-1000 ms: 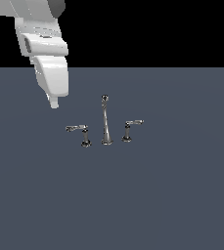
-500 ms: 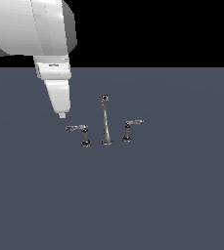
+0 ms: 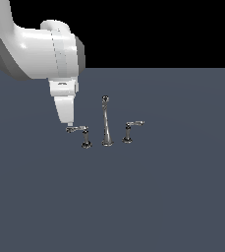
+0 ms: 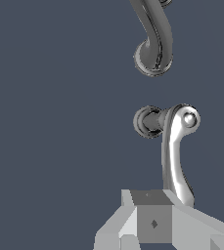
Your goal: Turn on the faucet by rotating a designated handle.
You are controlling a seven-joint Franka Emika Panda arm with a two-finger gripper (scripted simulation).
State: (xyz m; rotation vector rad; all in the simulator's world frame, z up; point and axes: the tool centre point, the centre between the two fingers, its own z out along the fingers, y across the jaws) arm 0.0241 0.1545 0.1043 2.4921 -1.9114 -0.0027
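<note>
The faucet is a small chrome three-piece set on the dark grey surface. Its tall thin spout [image 3: 105, 124] stands in the middle, with a shorter-armed lever [image 3: 132, 125] on the exterior view's right. The handle [image 3: 78, 129], with the longer flat arm, is on the exterior view's left. My gripper [image 3: 70, 123] hangs just above the free end of that arm, fingers together and holding nothing. In the wrist view the handle [image 4: 175, 155] runs from its post [image 4: 146, 122] to my gripper [image 4: 150, 220]. The spout [image 4: 155, 46] lies beyond.
The white arm [image 3: 40, 54] leans in from the exterior view's upper left. The flat grey surface [image 3: 173, 197] carries only the faucet set.
The arm has swung toward the exterior view's right and lowered, bringing the fingertips from above and left of the handle down to the end of its arm. The faucet parts have not moved.
</note>
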